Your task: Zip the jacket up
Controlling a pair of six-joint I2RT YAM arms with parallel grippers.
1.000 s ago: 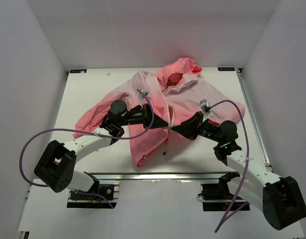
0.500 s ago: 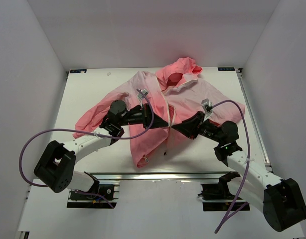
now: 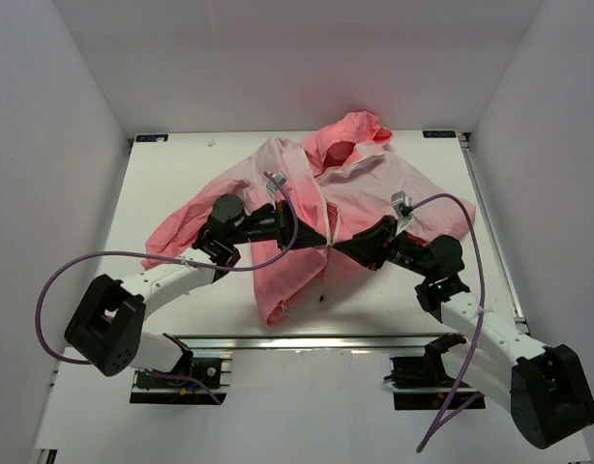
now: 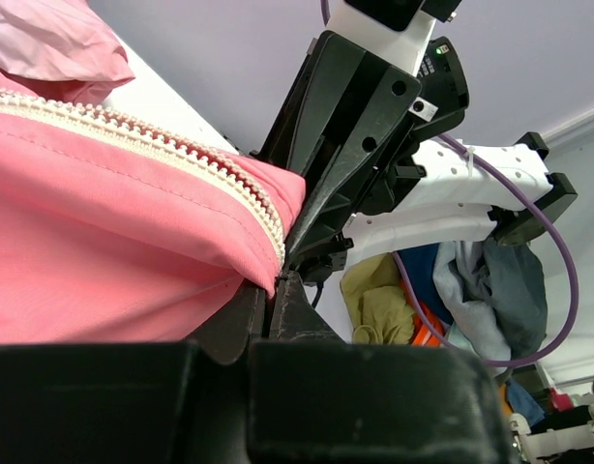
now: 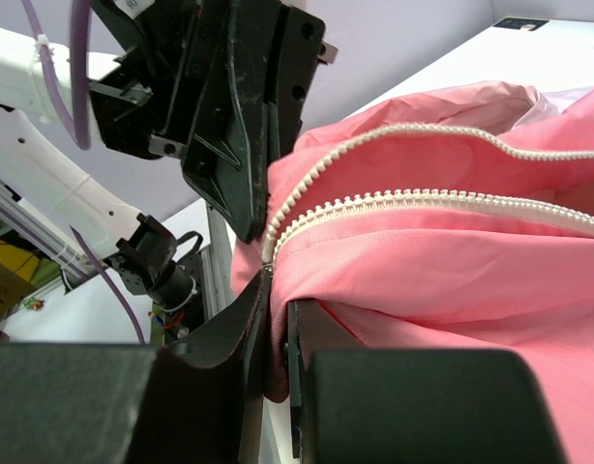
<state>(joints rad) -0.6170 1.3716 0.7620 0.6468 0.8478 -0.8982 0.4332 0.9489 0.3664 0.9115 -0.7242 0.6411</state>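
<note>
Centrally on the white table [image 3: 171, 174], the jacket [image 3: 374, 188] is spread out, coral near its lower part and paler toward the shoulders, with the hood [image 3: 350, 130] lying at the far edge and the sleeves thrown out to either side. Both arms are reached in over the lower front of the garment, and their tips are brought nearly nose to nose above it. The left gripper [image 3: 320, 239] is seen closed: in the left wrist view its dark fingers [image 4: 302, 319] are pressed together on the pink edge just where the white zipper [image 4: 181, 145] ends. The right gripper [image 3: 342, 247] is likewise closed on cloth, a fold of the jacket being pinched in the narrow gap between its fingers [image 5: 229, 329] in the right wrist view. From that pinch two rows of white teeth are seen running away side by side across the raised fabric; they are not meshed. The held part of the jacket is lifted well off the table between the two tools. A purple cable [image 3: 65, 280] is looped beside the left arm.
</note>
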